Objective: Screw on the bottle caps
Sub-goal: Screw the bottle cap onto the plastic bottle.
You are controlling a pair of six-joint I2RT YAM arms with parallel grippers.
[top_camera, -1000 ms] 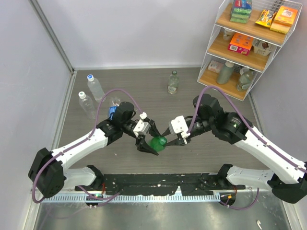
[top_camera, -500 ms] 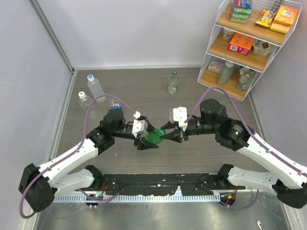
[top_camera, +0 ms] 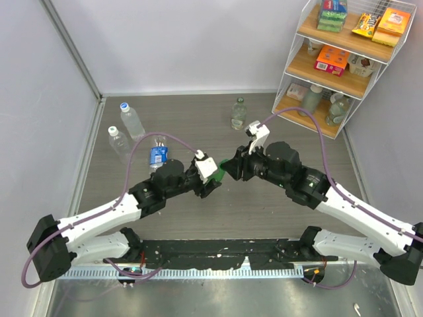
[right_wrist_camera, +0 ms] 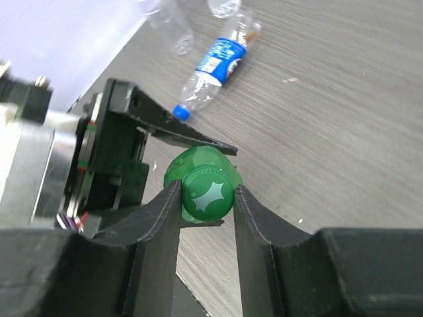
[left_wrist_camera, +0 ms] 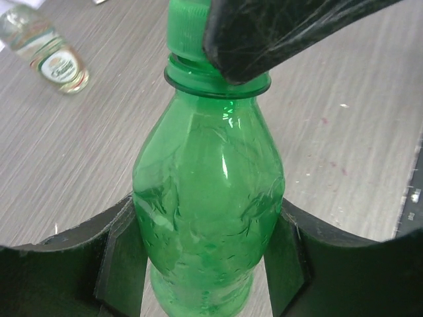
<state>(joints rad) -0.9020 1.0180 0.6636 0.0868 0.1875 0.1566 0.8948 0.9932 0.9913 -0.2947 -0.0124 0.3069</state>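
The translucent green bottle (top_camera: 221, 172) is held off the table between both grippers in the top view. My left gripper (top_camera: 210, 179) is shut on the bottle's body (left_wrist_camera: 208, 211); its jaws press both sides. The green cap (right_wrist_camera: 207, 191) sits on the bottle's neck, and my right gripper (right_wrist_camera: 207, 198) is shut on it, with one finger (left_wrist_camera: 277, 33) across the cap (left_wrist_camera: 188, 26) in the left wrist view. The cola-label bottle (top_camera: 157, 153) lies on the table to the left, with a blue cap (right_wrist_camera: 180, 112) on it.
Two clear capped bottles (top_camera: 131, 120) (top_camera: 119, 144) stand or lie near the left wall. A clear bottle with a dark cap (top_camera: 238, 113) stands at the back middle. A wire shelf (top_camera: 344, 66) with snacks is at the back right.
Both grippers have carried the green bottle away from the near edge toward the table's middle and turned it. The right gripper stays on the cap, the left on the body.
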